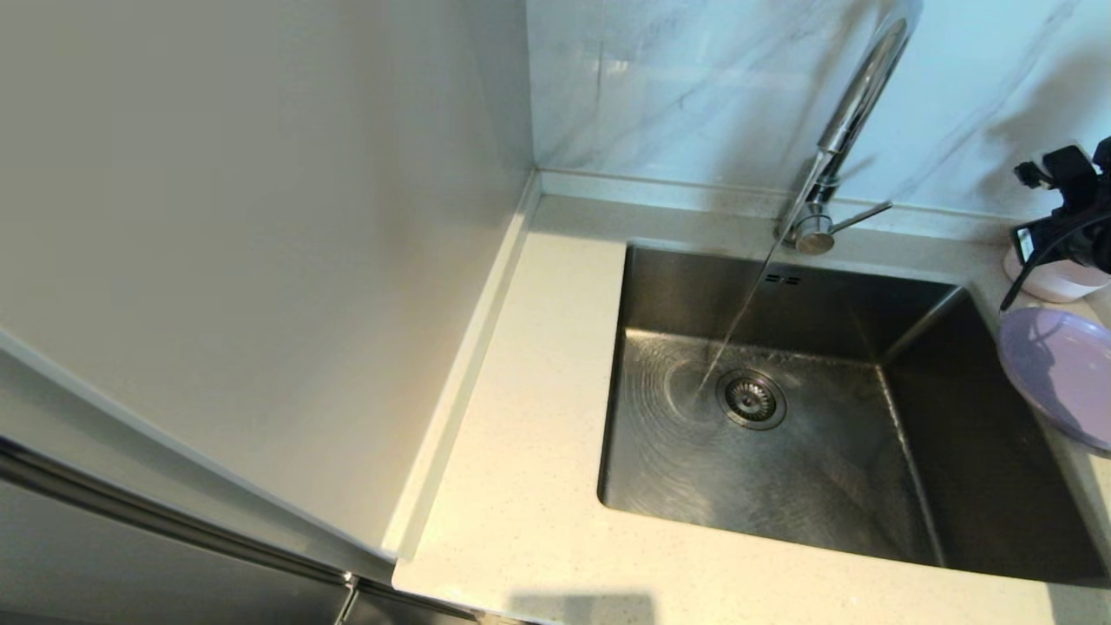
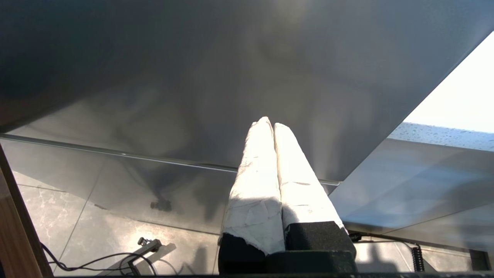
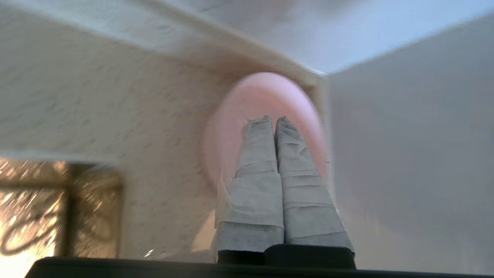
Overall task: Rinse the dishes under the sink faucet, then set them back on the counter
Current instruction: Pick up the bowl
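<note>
Right pincer (image 3: 274,119) closed, poised over pink bowl (image 3: 266,96); faucet (image 1: 855,104) running.

Bowl (image 1: 1055,279) and plate (image 1: 1061,373) on counter (image 1: 521,417) right of sink (image 1: 781,469), bowl behind plate.

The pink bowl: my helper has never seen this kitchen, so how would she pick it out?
Find the steel sink and go to the counter at its far right corner. The pink bowl sits there under the right gripper. It is smaller and paler than the wide lilac plate just in front.
</note>
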Controlling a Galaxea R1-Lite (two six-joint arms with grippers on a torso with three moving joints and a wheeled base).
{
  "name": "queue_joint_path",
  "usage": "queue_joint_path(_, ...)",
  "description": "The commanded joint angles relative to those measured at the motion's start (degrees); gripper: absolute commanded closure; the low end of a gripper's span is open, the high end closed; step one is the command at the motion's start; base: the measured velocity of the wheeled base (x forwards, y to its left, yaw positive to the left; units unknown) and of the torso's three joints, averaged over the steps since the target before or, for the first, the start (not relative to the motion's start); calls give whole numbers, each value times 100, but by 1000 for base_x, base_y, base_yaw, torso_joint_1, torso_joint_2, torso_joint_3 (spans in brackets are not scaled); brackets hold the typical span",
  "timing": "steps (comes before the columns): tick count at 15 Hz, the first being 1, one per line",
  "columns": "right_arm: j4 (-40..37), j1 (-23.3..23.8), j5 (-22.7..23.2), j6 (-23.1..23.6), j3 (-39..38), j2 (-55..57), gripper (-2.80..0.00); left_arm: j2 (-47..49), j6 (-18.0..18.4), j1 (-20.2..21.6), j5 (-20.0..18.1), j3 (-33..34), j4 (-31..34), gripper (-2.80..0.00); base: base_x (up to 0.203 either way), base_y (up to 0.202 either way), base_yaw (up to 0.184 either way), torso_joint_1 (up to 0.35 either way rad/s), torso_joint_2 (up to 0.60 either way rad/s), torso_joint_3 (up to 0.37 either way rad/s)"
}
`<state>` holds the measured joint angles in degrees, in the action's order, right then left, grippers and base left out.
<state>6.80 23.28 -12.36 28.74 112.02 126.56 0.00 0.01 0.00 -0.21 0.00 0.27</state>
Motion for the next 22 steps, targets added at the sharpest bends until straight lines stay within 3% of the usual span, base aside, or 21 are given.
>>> queue_joint_path(1, 130, -3, -628, -170, 101, 116, 0, 0, -1, 0, 3, 0, 0, 0, 0, 0, 0, 0, 0, 0)
queue_joint_path(4, 1039, 24, -1023, -190, 82, 507, 0, 0, -1, 0, 3, 0, 0, 0, 0, 0, 0, 0, 0, 0)
queue_joint_path(12, 1079, 9, -1035, -169, -1, 759, 0, 0, -1, 0, 3, 0, 0, 0, 0, 0, 0, 0, 0, 0)
queue_joint_path(22, 1069, -87, 117, 111, -1354, -107, 0, 0, -1, 0, 3, 0, 0, 0, 0, 0, 0, 0, 0, 0)
